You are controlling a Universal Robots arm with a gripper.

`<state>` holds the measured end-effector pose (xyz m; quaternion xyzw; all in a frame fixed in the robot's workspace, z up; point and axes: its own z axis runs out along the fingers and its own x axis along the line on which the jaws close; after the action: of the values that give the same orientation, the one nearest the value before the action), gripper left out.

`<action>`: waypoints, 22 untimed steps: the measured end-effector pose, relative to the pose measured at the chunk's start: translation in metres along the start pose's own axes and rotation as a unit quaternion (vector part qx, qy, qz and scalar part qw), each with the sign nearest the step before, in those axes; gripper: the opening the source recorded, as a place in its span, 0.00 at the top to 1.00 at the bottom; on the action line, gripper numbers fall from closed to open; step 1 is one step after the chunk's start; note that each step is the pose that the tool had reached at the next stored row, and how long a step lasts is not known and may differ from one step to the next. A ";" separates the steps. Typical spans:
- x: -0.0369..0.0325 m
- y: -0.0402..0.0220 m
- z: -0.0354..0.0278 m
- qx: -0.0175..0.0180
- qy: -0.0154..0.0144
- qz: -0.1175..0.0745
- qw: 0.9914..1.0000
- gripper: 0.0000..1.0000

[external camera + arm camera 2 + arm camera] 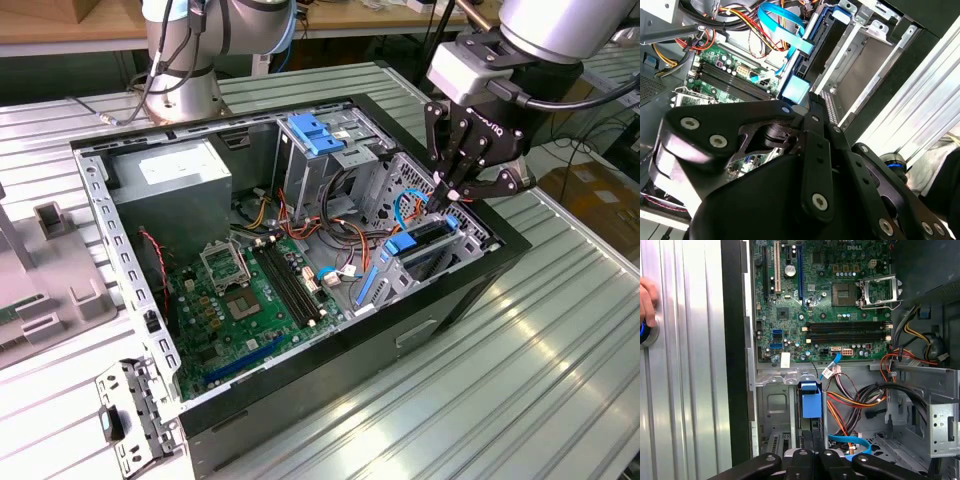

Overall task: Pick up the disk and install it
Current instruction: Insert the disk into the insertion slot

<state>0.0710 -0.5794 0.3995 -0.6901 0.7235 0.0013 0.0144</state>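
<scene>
Exterior view: the claw (450, 197) hangs over the disk (428, 245), at the corner of the computer case (330, 375) on the exterior view's right.
Claw: fingers are pressed together with nothing between them. Whether the tips touch the disk, I cannot tell.
Disk: stands on its edge, a little tilted, partly down in the metal cage (774, 407). In the first wrist view its blue frame (811, 402) lies just beyond the fingertips.
Cables: a blue flat cable (850, 444) and orange wires (840, 405) run just beside the slot.
Good practice, in my judgement: push on the frame edge and straight along the slot. Push gently and keep the cables out.
</scene>
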 end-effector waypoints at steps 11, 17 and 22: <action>-0.0004 -0.0170 0.0166 -0.001 0.000 0.000 1.000 0.89; -0.0011 -0.0311 0.0194 -0.001 0.000 0.000 1.000 0.89; -0.0011 -0.0316 0.0195 -0.001 0.000 0.000 1.000 0.89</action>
<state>0.1030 -0.5794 0.3806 -0.6901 0.7235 0.0018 0.0138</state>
